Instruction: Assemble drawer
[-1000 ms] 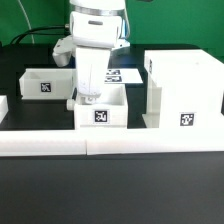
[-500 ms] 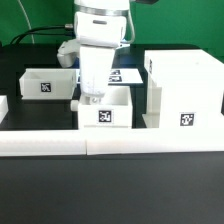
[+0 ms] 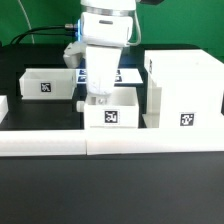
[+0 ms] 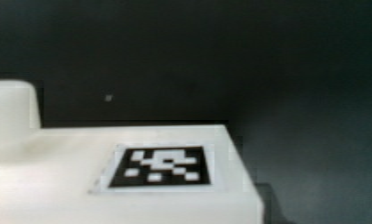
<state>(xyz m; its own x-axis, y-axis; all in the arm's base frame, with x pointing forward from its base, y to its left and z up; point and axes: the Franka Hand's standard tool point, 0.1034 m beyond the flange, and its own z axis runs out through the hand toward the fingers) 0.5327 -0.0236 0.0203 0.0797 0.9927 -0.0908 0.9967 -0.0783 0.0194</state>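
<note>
My gripper [image 3: 97, 98] reaches down onto the back left wall of a small open-top white tray [image 3: 113, 110] with a tag on its front, and looks shut on that wall. The tray sits low over the black table, its right side close to the tall white drawer housing [image 3: 186, 88]. A second tagged tray [image 3: 46, 82] stands on the exterior view's left. In the wrist view a white tagged surface [image 4: 165, 166] fills the lower part, and the fingertips do not show there.
The long low white border wall [image 3: 60, 142] runs along the front of the table. The marker board [image 3: 126, 75] lies flat behind the held tray. A small white part [image 3: 3, 104] shows at the exterior view's left edge.
My gripper and the tray have moved together toward the exterior view's right, closer to the housing. The other tray and the housing have not moved.
</note>
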